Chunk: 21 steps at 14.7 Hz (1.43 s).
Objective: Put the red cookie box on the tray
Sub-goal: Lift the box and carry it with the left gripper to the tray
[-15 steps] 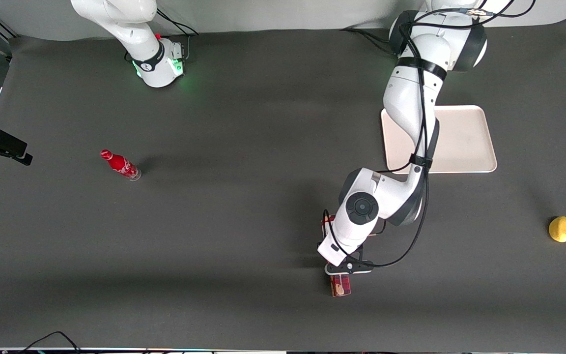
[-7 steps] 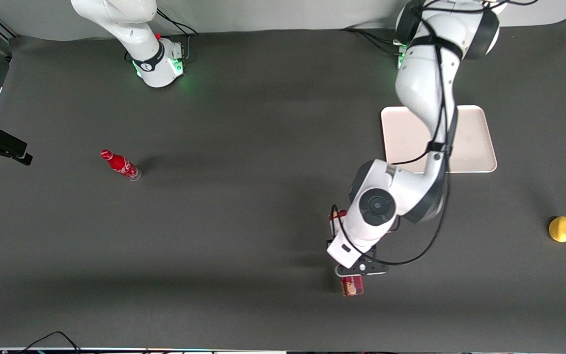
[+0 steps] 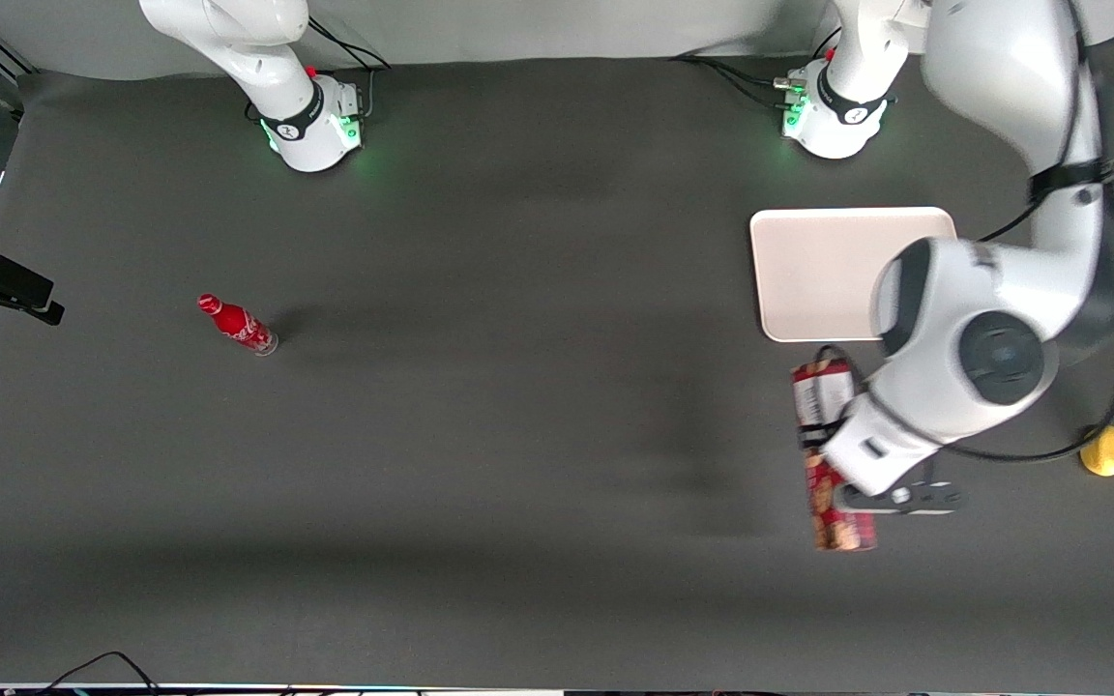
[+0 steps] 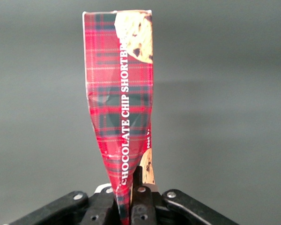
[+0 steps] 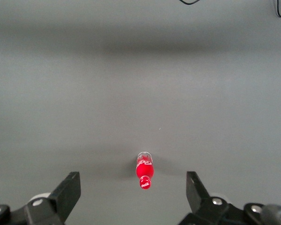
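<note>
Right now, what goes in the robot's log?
claw: shut on red cookie box | box: carried, nearer front camera than tray | tray: not reached

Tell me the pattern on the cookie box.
Red-and-green tartan plaid on the cookie box, held in the gripper; clearest in the left wrist view.

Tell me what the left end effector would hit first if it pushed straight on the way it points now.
Probably the dark table mat. The end effector, shut on the red cookie box, faces only bare mat past the box; the box's free end would likely touch first. The tray is not in that line.
</note>
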Available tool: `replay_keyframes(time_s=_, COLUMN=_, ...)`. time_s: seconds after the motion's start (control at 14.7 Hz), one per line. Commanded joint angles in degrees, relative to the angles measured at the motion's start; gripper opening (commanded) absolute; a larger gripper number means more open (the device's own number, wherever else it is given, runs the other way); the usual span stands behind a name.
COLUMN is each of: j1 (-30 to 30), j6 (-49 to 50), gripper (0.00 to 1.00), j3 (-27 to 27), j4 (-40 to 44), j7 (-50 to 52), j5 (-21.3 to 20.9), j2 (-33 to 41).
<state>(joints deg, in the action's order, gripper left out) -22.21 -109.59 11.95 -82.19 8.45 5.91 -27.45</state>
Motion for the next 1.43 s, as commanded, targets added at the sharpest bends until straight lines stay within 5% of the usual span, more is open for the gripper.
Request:
replay_keyframes(time_s=0.0, j1=5.1, j6=-0.5, gripper=0.00, j3=0.0, j4=-20.4, j7=-6.5, j5=-4.8, j2=16.5)
replay_keyframes(time_s=0.27, j1=12.2, j6=-2.5, gripper=0.00, j3=0.7, j4=-32.7, j7=-13.4, j5=-7.1, j2=25.8)
replay_keyframes(time_s=0.55, j1=13.9, j6=-9.1, gripper=0.00, j3=9.7, j4=-43.6, j7=-26.0, j5=-7.1, j2=31.6)
replay_keyframes(time_s=0.82, j1=15.6, j6=-18.9, gripper=0.00, j3=14.3, j4=-59.9, j7=-28.3, j5=-8.6, j2=41.3)
replay_keyframes(time_s=1.36, j1=22.2, j6=-39.5, gripper=0.00, j3=14.3, j4=-78.1, j7=-32.4, j5=-9.5, j2=43.1)
